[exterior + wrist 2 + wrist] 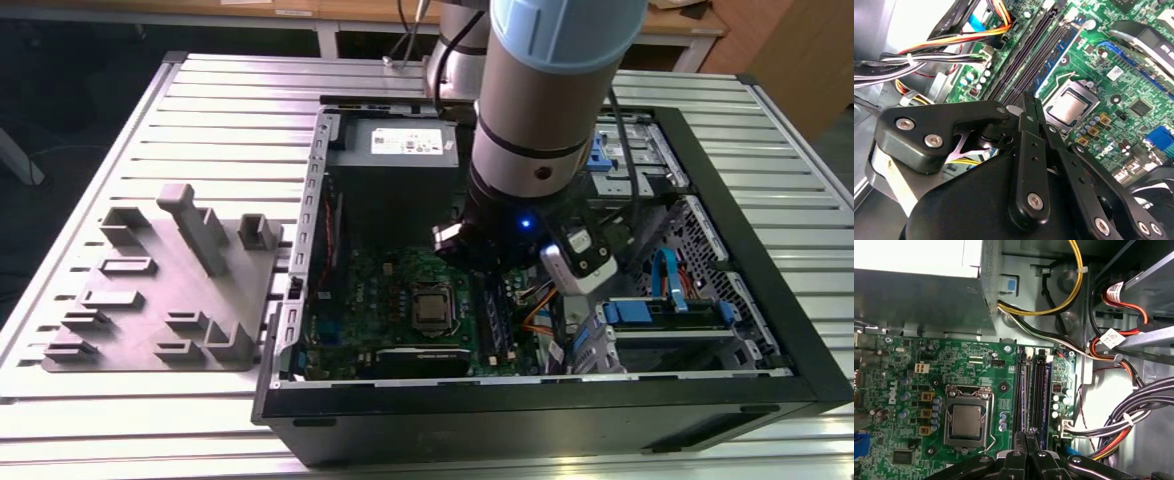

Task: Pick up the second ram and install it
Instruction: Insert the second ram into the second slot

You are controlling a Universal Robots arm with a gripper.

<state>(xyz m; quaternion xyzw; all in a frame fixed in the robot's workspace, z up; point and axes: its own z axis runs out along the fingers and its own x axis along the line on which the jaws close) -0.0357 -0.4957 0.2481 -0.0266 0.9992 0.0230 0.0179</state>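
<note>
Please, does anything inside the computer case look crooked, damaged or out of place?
Nothing stands out. The green board lies flat, its long black slots run straight and side by side, and the cables are bundled beside the board. The gripper, shut, hangs over one end of the slots.

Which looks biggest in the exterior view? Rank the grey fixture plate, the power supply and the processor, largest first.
1. grey fixture plate
2. power supply
3. processor, by far the smallest
</note>
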